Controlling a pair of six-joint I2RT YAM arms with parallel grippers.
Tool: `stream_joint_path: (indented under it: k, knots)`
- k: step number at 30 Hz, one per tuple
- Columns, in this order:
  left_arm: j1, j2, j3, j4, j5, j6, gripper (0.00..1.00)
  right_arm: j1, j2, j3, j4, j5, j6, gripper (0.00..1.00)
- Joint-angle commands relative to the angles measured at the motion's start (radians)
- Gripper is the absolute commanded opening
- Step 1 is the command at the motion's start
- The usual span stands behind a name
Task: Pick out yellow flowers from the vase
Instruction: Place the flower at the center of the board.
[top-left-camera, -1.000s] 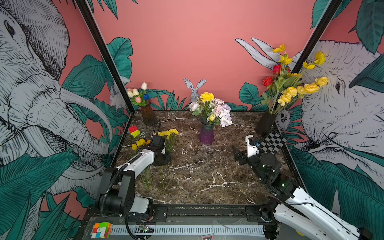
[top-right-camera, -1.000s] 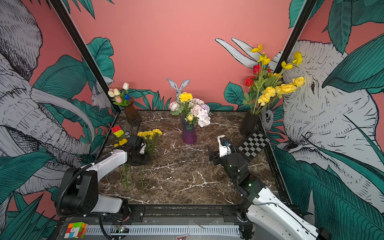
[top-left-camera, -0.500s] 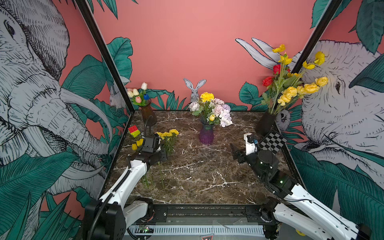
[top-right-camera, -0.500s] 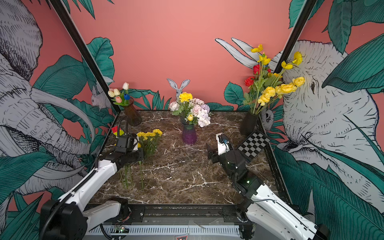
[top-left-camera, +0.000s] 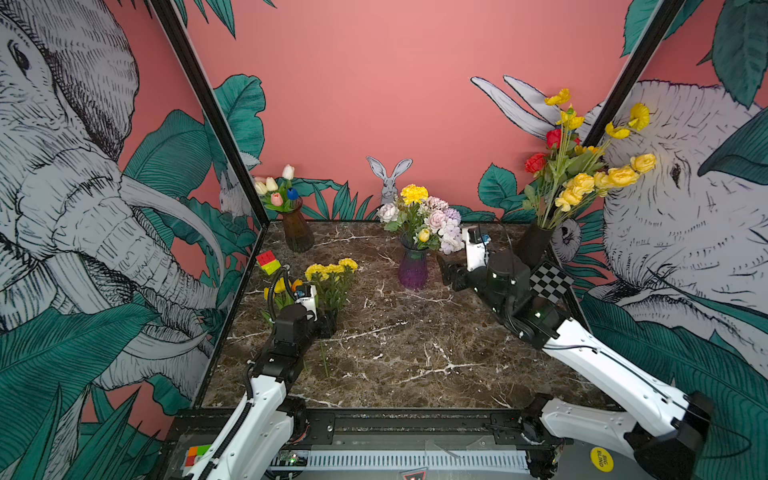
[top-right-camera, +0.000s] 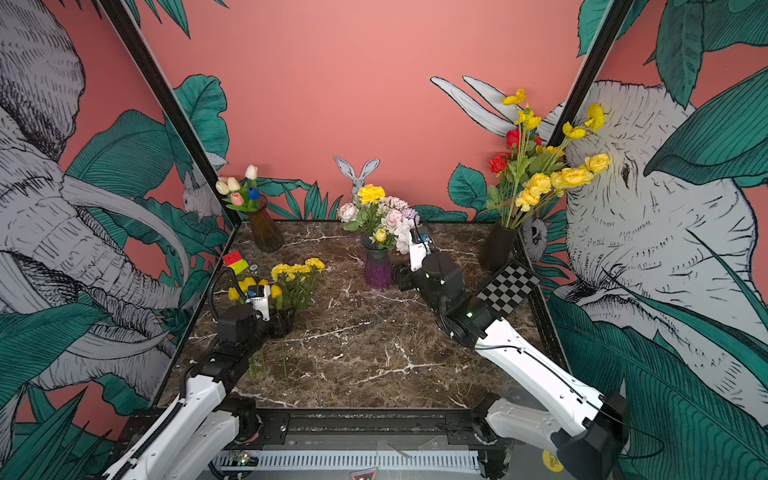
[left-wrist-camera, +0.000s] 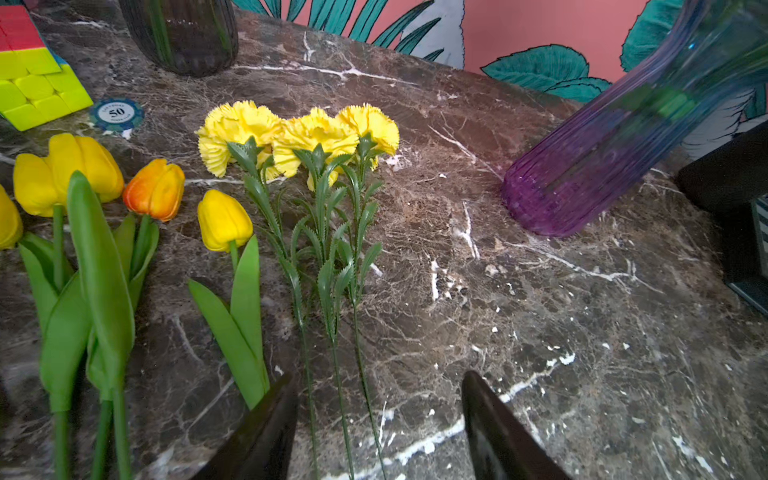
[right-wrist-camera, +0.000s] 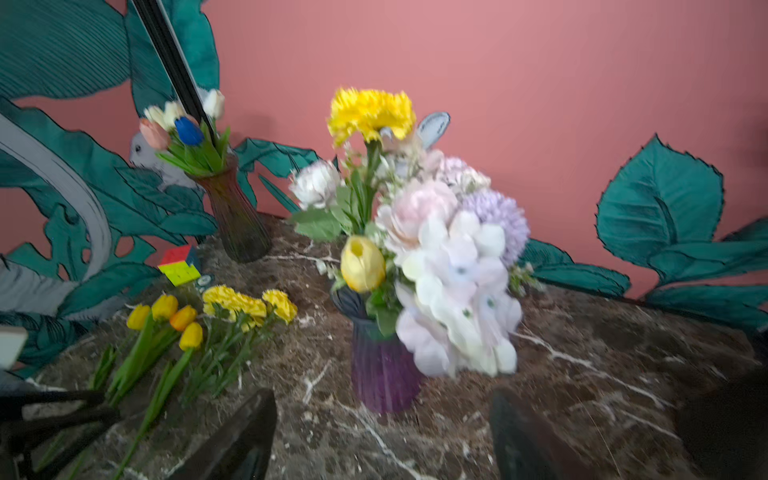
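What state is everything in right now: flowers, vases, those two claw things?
yellow carnations, lying flat on the table.
yellow tulips, lying flat beside the carnations.
purple vase, upright, holding a yellow pompom bloom and a yellow tulip bud among pale flowers.
brown vase, upright, no yellow blooms.
black vase, upright, tall yellow flowers and red roses inside.
left end effector, open, astride the carnation stems.
right end effector, open, empty, facing the purple vase.

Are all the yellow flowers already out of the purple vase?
No, the right wrist view shows a yellow tulip and a frilly yellow bloom standing in the purple vase.
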Motion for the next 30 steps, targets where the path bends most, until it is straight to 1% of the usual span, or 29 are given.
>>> stream_joint_path:
  k: [1, 4, 7, 12, 14, 16, 22, 30]
  knots:
    - [0.005, -0.028, -0.05, 0.162, 0.046, 0.022, 0.66, 0.002, 0.09, 0.137, -0.056, -0.059, 0.047, 0.77]
    - [0.005, -0.02, -0.089, 0.219, 0.035, 0.015, 0.68, 0.002, 0.19, 0.282, -0.102, -0.087, 0.071, 0.74]
    - [0.005, -0.017, -0.119, 0.253, 0.021, 0.013, 0.71, 0.001, 0.276, 0.394, -0.136, -0.106, 0.096, 0.7]
    - [0.004, -0.025, -0.12, 0.26, 0.018, 0.012, 0.71, 0.002, 0.427, 0.574, -0.221, -0.129, 0.128, 0.65]
    - [0.005, -0.031, -0.12, 0.26, 0.02, 0.009, 0.71, 0.002, 0.489, 0.638, -0.252, -0.127, 0.136, 0.64]
    - [0.005, -0.043, -0.12, 0.253, 0.021, 0.009, 0.71, 0.001, 0.537, 0.697, -0.291, -0.095, 0.148, 0.63]
    - [0.004, -0.076, -0.12, 0.235, 0.009, 0.01, 0.72, -0.011, 0.617, 0.795, -0.356, -0.03, 0.171, 0.6]
    - [0.005, -0.075, -0.12, 0.235, 0.007, 0.006, 0.72, -0.045, 0.709, 0.893, -0.409, -0.048, 0.194, 0.52]
